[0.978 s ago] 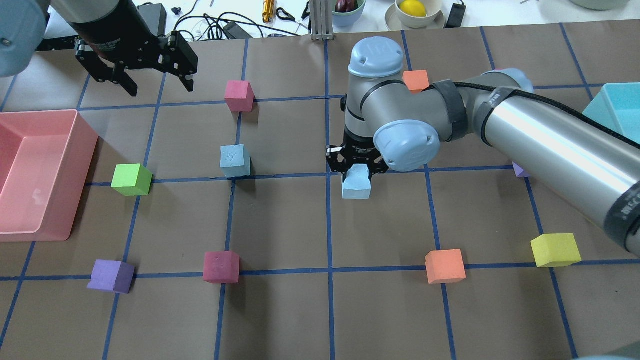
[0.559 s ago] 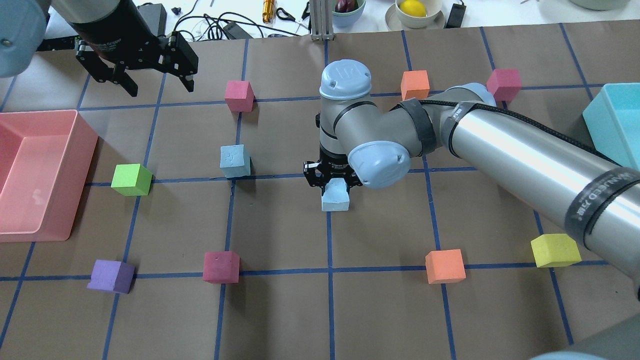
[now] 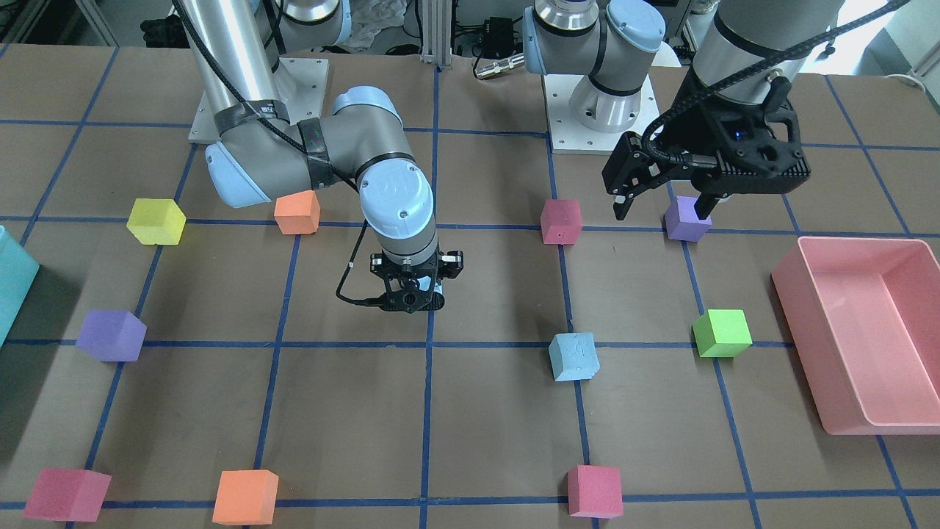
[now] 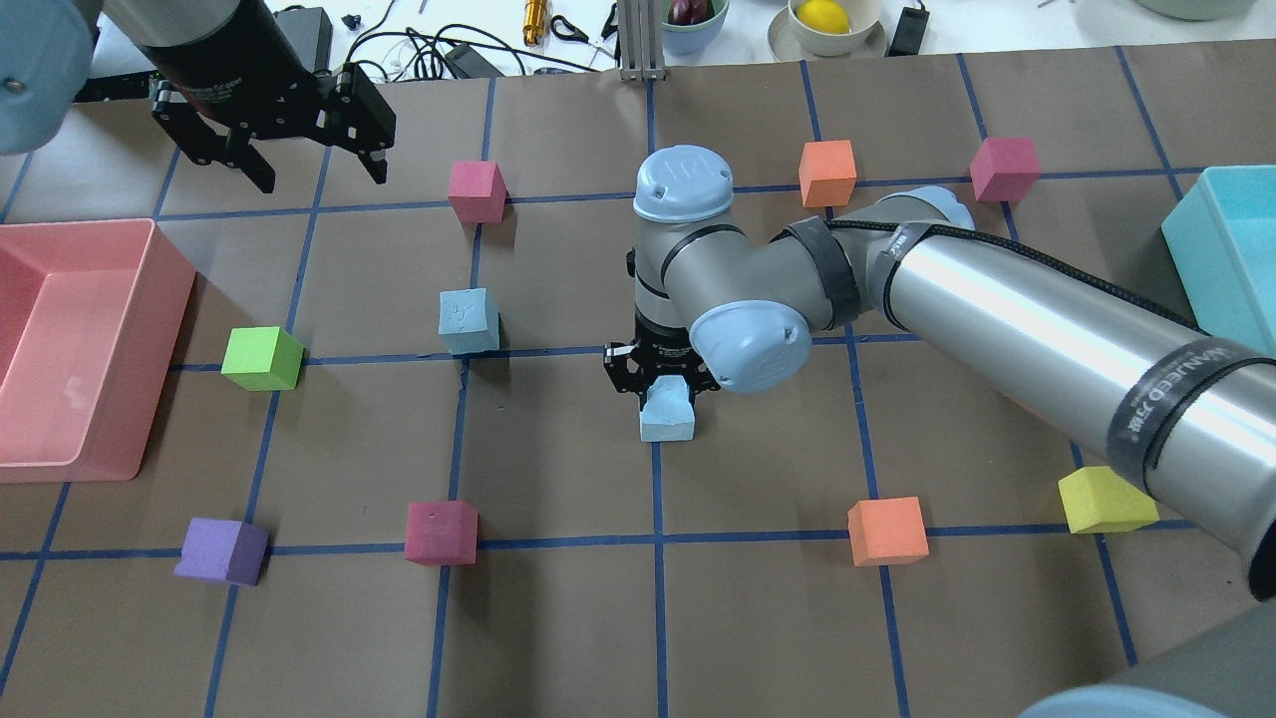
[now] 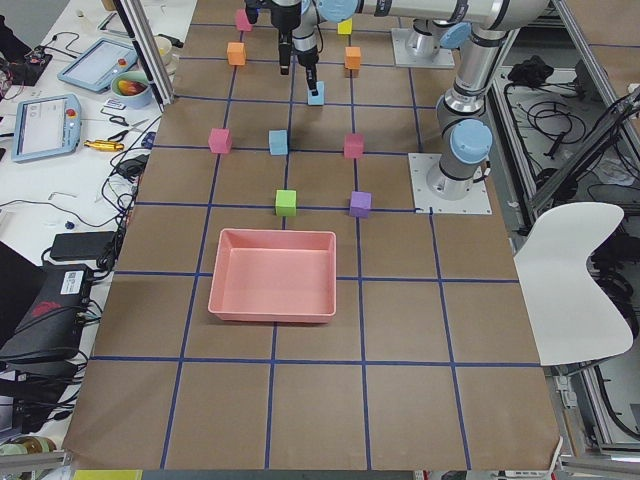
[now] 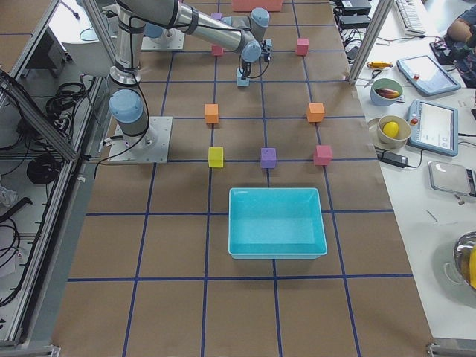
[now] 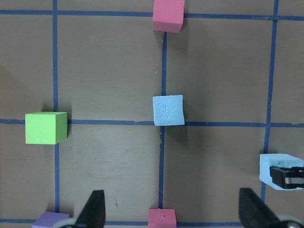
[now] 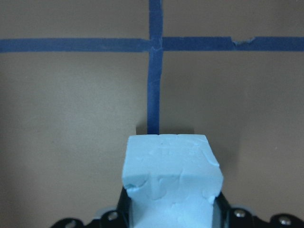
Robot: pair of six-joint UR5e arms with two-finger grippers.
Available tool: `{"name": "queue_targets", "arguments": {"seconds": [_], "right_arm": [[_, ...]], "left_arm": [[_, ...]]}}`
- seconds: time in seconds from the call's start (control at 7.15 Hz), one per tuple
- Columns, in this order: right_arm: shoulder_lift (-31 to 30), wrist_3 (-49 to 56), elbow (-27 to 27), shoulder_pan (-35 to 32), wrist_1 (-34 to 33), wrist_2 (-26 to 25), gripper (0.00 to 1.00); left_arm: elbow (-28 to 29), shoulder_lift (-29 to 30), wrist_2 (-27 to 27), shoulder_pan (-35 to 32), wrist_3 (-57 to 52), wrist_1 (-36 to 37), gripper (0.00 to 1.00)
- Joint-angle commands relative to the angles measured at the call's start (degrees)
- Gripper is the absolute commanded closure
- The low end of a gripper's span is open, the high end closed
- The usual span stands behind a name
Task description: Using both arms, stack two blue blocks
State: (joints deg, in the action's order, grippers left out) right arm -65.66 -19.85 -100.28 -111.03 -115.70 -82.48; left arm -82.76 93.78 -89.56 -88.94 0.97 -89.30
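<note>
Overhead exterior gives you the widest read. The table [image 4: 558, 618], brown paper gridded with blue tape, runs to a far edge lined with cables and bowls. The pink bin [image 4: 164, 329] sits against its left edge and the teal bin [image 4: 1231, 249] at its right edge. The right arm [image 4: 997, 319] reaches in from the right as far as the table's middle, and the left arm [image 4: 199, 50] hangs over the far left corner. Between the two blue blocks you have a stretch of bare paper crossed by one tape line. Around it stand the green cube [image 4: 261, 358] near the pink bin, a far magenta cube [image 4: 477, 190] and a near magenta cube [image 4: 440, 533]. The right gripper [image 4: 666, 394] points straight down and pinches the first blue block [image 4: 666, 419] between its fingers, over a tape line near a crossing. You cannot tell whether that block clears the paper. The second blue block [image 4: 468, 321] sits on the table to that gripper's left, well apart from it, at the far side of a tape line. The left gripper [image 4: 322, 179] is spread wide and empty, raised above the table beyond the second blue block. The left wrist-mounted view shows that block ahead of its fingers [image 7: 95, 211], about midway between them side to side.
</note>
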Motion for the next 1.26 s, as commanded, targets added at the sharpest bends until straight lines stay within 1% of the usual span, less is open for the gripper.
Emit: {"name": "queue_targets", "arguments": {"seconds": [0.0,0.14,0.42,0.56,0.7,0.98,1.12], "right_arm": [[0.01,-0.01,-0.35,-0.15,0.03,0.13,0.52],[0.01,-0.71,-0.26,0.02,0.03,1.96,0.52],[0.01,-1.85,-0.35,0.02,-0.23,2.59,0.51],[0.09,-1.68,-0.52,0.02,-0.06,1.72,0.27],[0.01,-1.85,-0.53,0.02,-0.23,1.71,0.00],[-0.26,-3.16,0.00,0.11,-0.14,2.41,0.00],[-0.60,-3.09,0.35,0.55,0.12,1.63,0.00]], "left_arm": [[0.06,0.00,0.00,0.00,0.00,0.00,0.00],[-0.03,0.00,0.00,0.00,0.00,0.00,0.00],[-0.03,0.00,0.00,0.00,0.00,0.00,0.00],[-0.03,0.00,0.00,0.00,0.00,0.00,0.00],[-0.03,0.00,0.00,0.00,0.00,0.00,0.00],[-0.03,0.00,0.00,0.09,0.00,0.00,0.00],[-0.03,0.00,0.00,0.00,0.00,0.00,0.00]]}}
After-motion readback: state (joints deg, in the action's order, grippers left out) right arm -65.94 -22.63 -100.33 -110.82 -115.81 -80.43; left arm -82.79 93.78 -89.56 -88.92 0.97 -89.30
